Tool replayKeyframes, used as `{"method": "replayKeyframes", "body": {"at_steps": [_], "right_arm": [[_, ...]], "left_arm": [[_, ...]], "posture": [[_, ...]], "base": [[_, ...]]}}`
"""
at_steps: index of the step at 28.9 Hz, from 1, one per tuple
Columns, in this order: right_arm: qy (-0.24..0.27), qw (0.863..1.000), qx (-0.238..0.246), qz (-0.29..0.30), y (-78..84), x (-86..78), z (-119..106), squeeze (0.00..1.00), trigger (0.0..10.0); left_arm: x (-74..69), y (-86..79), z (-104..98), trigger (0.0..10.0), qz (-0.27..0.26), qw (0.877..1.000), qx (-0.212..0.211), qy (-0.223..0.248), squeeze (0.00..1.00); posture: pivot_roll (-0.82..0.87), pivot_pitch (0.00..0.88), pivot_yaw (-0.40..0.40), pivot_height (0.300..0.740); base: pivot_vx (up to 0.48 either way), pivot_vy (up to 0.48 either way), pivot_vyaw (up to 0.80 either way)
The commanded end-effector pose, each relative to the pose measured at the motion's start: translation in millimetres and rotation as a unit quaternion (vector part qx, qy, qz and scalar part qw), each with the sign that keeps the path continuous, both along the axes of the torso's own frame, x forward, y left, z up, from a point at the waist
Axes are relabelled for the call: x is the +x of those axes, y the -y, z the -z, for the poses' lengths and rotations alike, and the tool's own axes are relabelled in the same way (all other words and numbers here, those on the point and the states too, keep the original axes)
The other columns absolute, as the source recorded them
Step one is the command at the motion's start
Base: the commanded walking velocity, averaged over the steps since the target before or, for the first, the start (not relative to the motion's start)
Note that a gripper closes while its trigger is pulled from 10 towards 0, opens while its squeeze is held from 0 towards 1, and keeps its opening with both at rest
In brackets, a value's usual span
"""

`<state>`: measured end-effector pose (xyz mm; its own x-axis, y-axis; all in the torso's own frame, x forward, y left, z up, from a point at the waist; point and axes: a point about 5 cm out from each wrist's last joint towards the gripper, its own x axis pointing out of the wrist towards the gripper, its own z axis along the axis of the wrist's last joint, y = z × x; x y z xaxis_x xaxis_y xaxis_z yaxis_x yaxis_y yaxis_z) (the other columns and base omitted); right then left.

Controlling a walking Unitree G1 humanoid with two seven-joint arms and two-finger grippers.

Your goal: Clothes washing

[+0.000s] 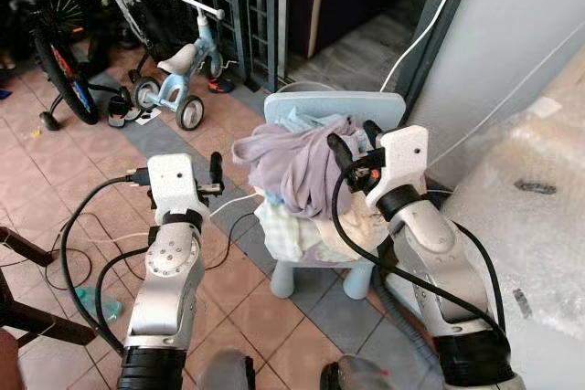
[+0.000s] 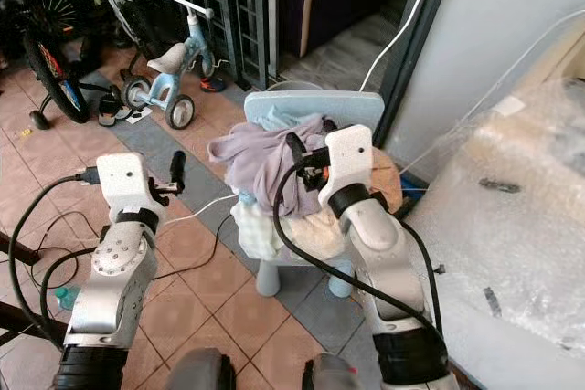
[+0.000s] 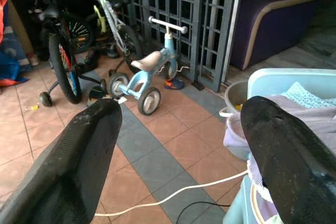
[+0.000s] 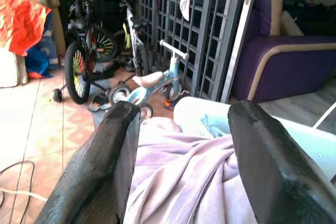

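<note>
Both silver arms were raised; the right gripper hovered spread-fingered over the lilac garment heaped on the pale blue plastic chair — seat covered, backrest mostly bare. The left gripper, also agape, hung beside the chair's left edge. Gathering seemed underway — next, descend and pinch. A white cable trailed nearby; a blue tricycle stood well apart.

Soft, matt lilac cloth lies crumpled just beyond the right pincer's rough black fingers, on a smooth plastic chair.
</note>
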<state>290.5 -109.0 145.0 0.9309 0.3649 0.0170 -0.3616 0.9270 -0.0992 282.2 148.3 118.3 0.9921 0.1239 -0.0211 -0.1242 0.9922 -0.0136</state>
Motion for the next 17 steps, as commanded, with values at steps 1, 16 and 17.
{"method": "replayKeyframes", "body": {"at_steps": [1, 16, 17], "right_arm": [[-0.057, 0.997, -0.033, 0.031, 11.5, 1.4, 21.7, 0.0, 10.0], [-0.1, 0.993, -0.046, 0.039, 4.9, 1.3, 37.3, 0.0, 10.0], [-0.099, 0.993, -0.051, 0.038, 4.7, 1.1, 37.8, 0.0, 10.0]], "left_arm": [[2.6, 3.8, -7.3, 10.0, 0.006, 1.0, 0.001, 0.016, 0.0], [-13.5, -9.5, -4.3, 10.0, 0.004, 1.0, 0.005, 0.009, 0.0], [-15.6, -11.3, -3.6, 10.0, 0.004, 1.0, 0.006, 0.008, 0.0]], "posture": [[0.01, 0.105, 0.049, 0.74], [0.02, 0.165, 0.043, 0.74], [0.02, 0.172, 0.042, 0.74]], "base": [[0.0, 0.0, 0.0], [0.228, 0.0, 0.0], [0.48, 0.0, 0.0]]}}
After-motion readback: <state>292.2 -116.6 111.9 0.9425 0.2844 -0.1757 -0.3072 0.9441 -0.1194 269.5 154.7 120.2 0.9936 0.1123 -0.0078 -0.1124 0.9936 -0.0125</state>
